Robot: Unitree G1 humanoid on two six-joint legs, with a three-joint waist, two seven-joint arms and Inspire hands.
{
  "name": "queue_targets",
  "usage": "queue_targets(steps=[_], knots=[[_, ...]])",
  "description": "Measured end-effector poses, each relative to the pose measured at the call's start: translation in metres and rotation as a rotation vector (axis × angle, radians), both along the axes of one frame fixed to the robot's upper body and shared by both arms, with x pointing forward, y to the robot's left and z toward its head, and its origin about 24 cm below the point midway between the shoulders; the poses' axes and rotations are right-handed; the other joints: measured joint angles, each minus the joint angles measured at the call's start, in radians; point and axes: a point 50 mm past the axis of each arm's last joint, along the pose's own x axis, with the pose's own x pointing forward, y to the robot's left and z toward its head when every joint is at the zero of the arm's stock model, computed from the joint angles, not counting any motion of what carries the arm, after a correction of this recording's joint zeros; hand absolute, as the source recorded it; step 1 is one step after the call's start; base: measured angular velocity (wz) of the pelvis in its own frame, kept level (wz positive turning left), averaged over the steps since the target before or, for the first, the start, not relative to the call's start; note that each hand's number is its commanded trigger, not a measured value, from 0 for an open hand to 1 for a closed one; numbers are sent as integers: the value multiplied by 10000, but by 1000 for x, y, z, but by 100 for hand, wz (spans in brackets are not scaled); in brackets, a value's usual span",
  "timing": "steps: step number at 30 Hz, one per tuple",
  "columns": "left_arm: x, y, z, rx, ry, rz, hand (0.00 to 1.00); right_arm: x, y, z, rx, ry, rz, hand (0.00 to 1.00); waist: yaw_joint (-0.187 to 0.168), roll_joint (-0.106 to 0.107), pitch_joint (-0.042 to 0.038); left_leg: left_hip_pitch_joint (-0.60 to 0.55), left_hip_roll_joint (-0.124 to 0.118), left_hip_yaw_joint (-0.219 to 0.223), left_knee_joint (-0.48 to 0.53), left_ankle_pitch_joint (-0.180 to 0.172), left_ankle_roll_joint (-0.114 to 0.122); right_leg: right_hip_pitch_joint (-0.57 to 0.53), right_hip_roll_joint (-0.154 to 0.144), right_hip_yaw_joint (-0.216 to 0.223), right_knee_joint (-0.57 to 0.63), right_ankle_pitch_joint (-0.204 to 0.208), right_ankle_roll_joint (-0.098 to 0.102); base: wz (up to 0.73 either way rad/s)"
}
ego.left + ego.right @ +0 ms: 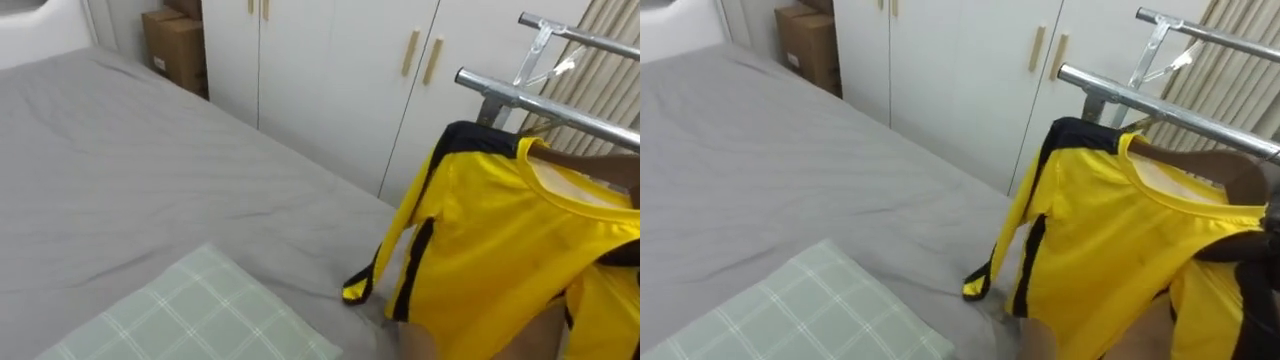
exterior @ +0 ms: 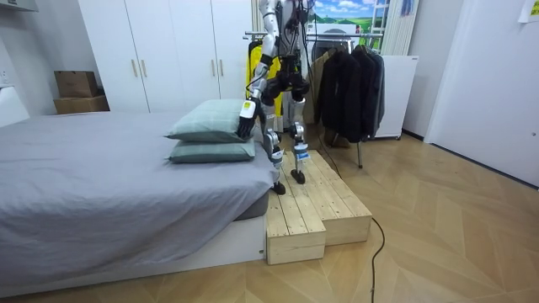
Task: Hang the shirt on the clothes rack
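A yellow shirt [image 1: 500, 250] with black trim hangs on a brown wooden hanger [image 1: 590, 165] just below the metal rail [image 1: 540, 105] of the clothes rack at the right. One long sleeve dangles down toward the bed. A dark part of my right hand [image 1: 622, 250] lies against the shirt at the right edge, and its grip is hidden. In the room view I stand on a wooden platform [image 2: 307, 202] between the bed and the rack, facing the rack. The yellow shirt [image 2: 253, 63] shows beside my body there. My left hand [image 2: 244, 124] hangs low by the pillows.
A grey bed [image 1: 150, 170] spreads out to the left, with a pale green checked pillow [image 1: 200, 310] at the near edge. White wardrobe doors [image 1: 330, 60] stand behind it and a cardboard box [image 1: 175, 45] sits in the corner. Dark coats [image 2: 349, 80] hang on the rack.
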Motion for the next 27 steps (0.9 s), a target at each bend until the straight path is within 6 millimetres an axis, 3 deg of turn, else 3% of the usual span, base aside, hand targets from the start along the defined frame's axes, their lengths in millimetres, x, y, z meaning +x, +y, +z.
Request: queue_targets(steps=[4, 7, 10, 11, 12, 13, 14, 15, 17, 25, 27], knots=[[2, 3, 1, 87, -121, 120, 0, -1, -3, 4, -66, -71, -67, 100, 26, -71, 17, -290, -21, 24, 605, -261, 92, 83, 79, 10, -204, 73, 97, 1], [11, 4, 0, 118, -330, 69, 0, -5, -10, 7, -206, -13, -286, 100, 65, -45, 8, -594, -33, -246, 889, -369, 219, 54, 194, 81, -327, 298, 175, 24], [22, 4, 0, 162, -589, -57, 0, -14, -17, 5, -275, 52, -749, 100, 4, 62, 15, -792, -67, -827, 1216, -437, 269, -164, 204, 346, 360, 369, 158, 58], [27, 6, 0, 215, -723, -154, 0, -20, -21, 3, -238, 68, -1029, 100, -143, 199, 65, -821, -6, -1311, 1347, -422, 312, -325, 305, 594, 523, 362, 186, 81], [31, 9, 2, 355, -854, -232, 0, -25, -23, -1, -108, 74, -1268, 100, -178, 154, 36, -843, 10, -1679, 1341, -416, 293, -443, 754, 1376, -137, 295, 175, 80], [33, 10, 3, 443, -897, -256, 0, -26, -24, -2, -83, 65, -1346, 100, -202, 68, -6, -874, 3, -1789, 1359, -423, 254, -511, 943, 1734, -704, 362, 151, 64], [33, 12, 4, 610, -909, -242, 0, -28, -26, -1, -67, 15, -1502, 100, -261, -82, -38, -1004, -152, -1885, 1594, -491, 126, -662, 1109, 2094, -1605, 1158, 135, 59], [31, 9, 2, 563, -895, -155, 0, -34, -31, -2, -206, 150, -1720, 100, -209, 80, -83, -1035, -134, -1947, 1944, -674, 0, -497, 1167, 1831, -1587, 1021, 25, 39], [28, 10, 3, 635, -841, -59, 0, -35, -31, -2, -305, 256, -1670, 100, -33, 214, -164, -888, -19, -1950, 1855, -750, -98, -199, 1274, 1637, -1755, 962, -178, 10], [27, 18, 10, 1211, -872, -299, 0, -37, -31, -4, -373, 402, -1537, 100, -95, 111, -108, -272, 59, -2294, 904, -497, -280, 290, 1430, 1519, -1991, 724, -305, 13], [23, 20, 13, 1344, -790, -452, 0, -37, -31, -5, -375, 397, -1536, 100, -97, 41, -55, -271, 58, -2415, 761, -440, -305, 342, 1425, 1380, -2082, 700, -308, 15]])
